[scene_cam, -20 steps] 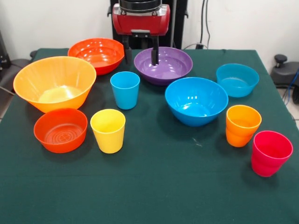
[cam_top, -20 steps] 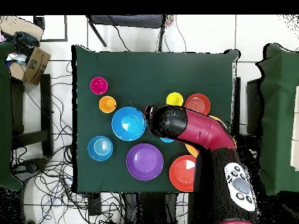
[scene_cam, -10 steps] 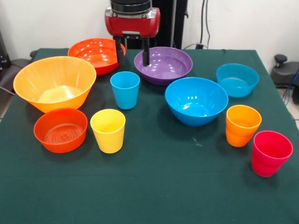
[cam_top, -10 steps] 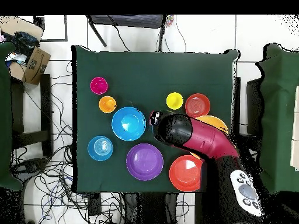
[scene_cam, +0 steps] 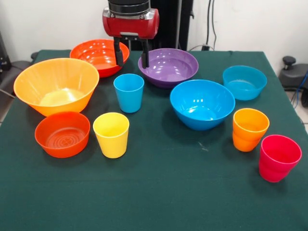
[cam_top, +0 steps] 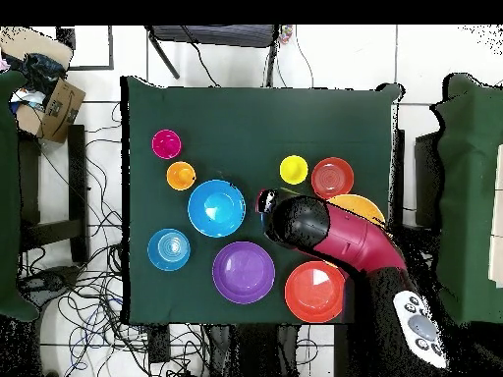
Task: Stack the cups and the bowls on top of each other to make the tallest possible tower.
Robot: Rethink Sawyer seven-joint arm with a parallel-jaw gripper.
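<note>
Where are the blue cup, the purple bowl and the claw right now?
blue cup (scene_cam: pixel 128 93): front view, on its outer wall.
purple bowl (scene_cam: pixel 171 67): front view, on its inner floor.
claw (scene_cam: pixel 131 58): front view, midway between its two open fingertips.

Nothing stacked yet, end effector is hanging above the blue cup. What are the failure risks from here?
1. The open end effector hangs above the blue cup; an off-centre descent may clip its rim.
2. The cup is glossy and tapered, so it may slip in the grasp.
3. The yellow cup stands close by and could be knocked.
</note>
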